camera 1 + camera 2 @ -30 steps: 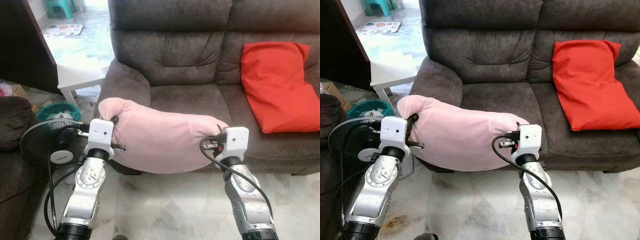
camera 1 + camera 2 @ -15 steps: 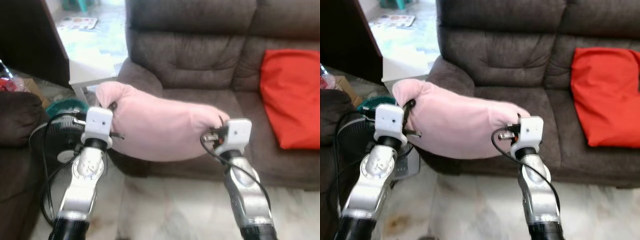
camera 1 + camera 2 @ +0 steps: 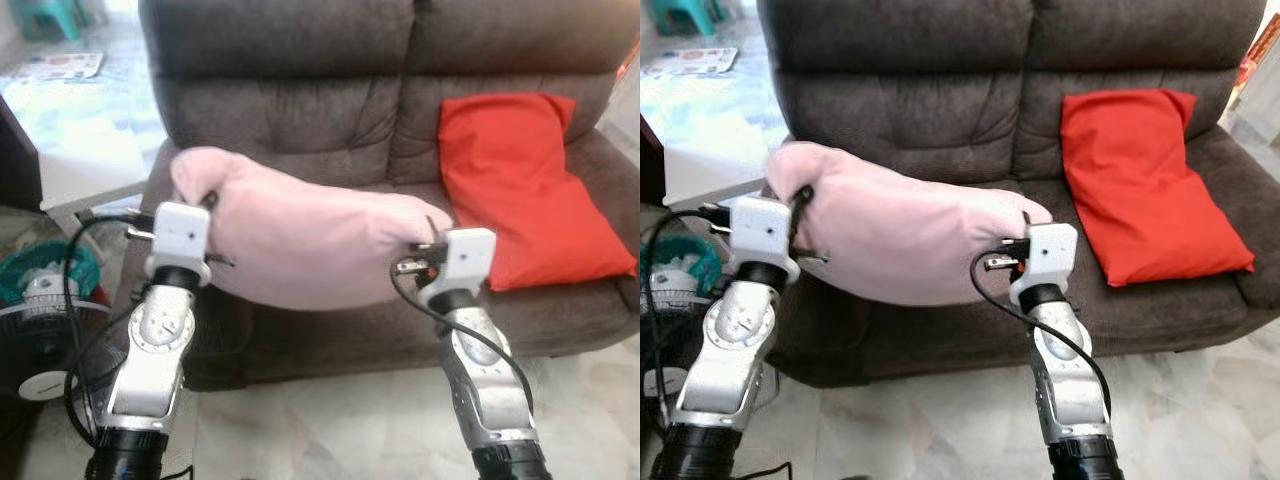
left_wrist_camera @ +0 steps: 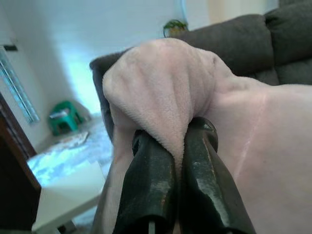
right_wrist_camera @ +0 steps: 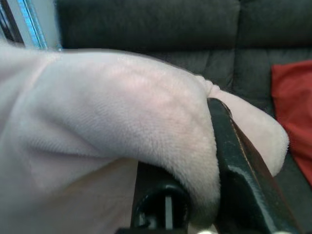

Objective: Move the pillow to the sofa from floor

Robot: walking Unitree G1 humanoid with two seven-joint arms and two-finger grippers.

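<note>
I hold a pale pink pillow [image 3: 310, 240] in the air between both arms, over the front edge of the dark brown sofa [image 3: 300, 110] and its left seat. My left gripper [image 3: 207, 200] is shut on the pillow's left corner; the left wrist view shows its black fingers [image 4: 156, 185] pinching a fold of pink fabric [image 4: 165, 92]. My right gripper [image 3: 432, 228] is shut on the pillow's right end, and its fingers [image 5: 234, 161] clamp the plush cloth [image 5: 122, 112] in the right wrist view.
A red pillow [image 3: 520, 190] leans on the sofa's right seat and backrest. A floor fan [image 3: 40, 320] stands at the left, with a white low table [image 3: 70, 190] behind it. Pale marble floor [image 3: 330, 420] lies in front of the sofa.
The camera has swung and moved closer, so the sofa sits more centred and nearer. The pillow stays gripped at both ends and now hangs over the sofa's left seat edge.
</note>
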